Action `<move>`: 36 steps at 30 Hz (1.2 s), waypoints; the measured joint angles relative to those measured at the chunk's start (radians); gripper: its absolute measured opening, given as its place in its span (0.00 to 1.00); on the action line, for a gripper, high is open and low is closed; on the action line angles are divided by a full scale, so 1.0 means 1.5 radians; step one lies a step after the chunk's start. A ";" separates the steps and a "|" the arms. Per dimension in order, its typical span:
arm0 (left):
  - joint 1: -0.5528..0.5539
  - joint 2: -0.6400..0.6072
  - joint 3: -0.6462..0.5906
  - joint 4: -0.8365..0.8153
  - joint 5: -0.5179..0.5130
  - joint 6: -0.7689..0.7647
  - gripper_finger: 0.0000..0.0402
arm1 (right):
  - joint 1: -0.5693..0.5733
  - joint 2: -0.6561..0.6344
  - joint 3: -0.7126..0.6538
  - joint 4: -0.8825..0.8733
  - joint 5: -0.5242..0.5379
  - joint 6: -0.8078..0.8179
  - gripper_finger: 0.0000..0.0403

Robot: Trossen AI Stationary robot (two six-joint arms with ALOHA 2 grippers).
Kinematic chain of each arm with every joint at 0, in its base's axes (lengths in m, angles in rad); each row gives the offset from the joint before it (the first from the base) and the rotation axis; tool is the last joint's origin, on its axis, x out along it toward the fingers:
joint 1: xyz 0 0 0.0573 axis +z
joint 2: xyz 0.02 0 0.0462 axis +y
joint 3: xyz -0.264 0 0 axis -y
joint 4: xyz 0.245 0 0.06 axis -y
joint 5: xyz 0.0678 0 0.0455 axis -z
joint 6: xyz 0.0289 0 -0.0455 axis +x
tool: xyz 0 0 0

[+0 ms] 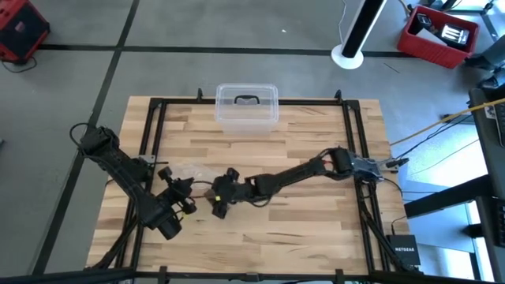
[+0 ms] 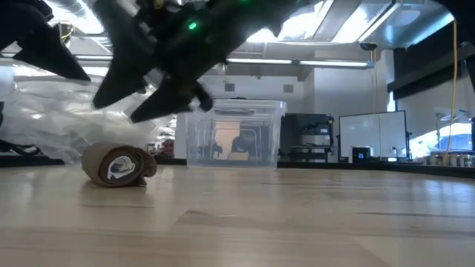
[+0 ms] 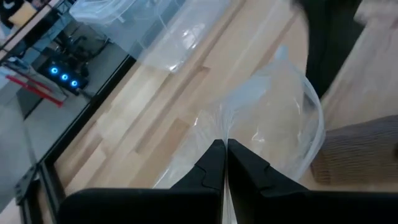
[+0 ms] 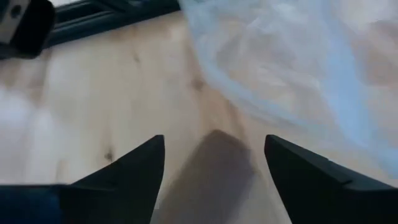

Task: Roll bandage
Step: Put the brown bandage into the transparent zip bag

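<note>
The bandage (image 2: 119, 165), a dull brown strip wound into a roll, lies on its side on the table. It also shows in the left wrist view (image 3: 360, 149). My right gripper (image 4: 214, 163) (image 1: 221, 197) hangs open just above the bandage (image 4: 214, 171), one finger on either side and touching nothing. My left gripper (image 3: 225, 149) (image 1: 180, 193), to the roll's left, is shut on the crinkled clear plastic bag (image 3: 273, 106) (image 2: 67, 111). My left gripper pinches a gathered bit of the plastic bag's film (image 3: 222, 127) between its two fingertips. The film puckers toward the fingertips. The bag stands raised behind the roll, and its lower part is on the table.
A clear plastic box with a dark handle (image 1: 247, 106) (image 2: 234, 133) stands at the table's far edge, in the middle. Bare wood lies to the right and near side of the roll. Black frame rails (image 1: 154, 126) run along the table's sides.
</note>
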 joint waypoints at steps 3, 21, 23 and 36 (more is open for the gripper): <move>-0.003 0.000 0.000 0.007 0.000 0.000 0.01 | -0.014 0.035 0.057 -0.042 -0.024 0.000 0.67; -0.007 0.000 -0.001 0.029 0.000 0.010 0.01 | -0.032 0.118 0.109 -0.072 -0.039 0.016 0.56; -0.007 -0.001 -0.001 0.030 0.000 0.010 0.01 | -0.031 0.118 0.109 -0.073 -0.041 0.003 0.47; -0.012 -0.001 0.010 0.050 -0.001 0.043 0.01 | 0.040 0.010 0.104 -0.240 0.020 -0.178 0.05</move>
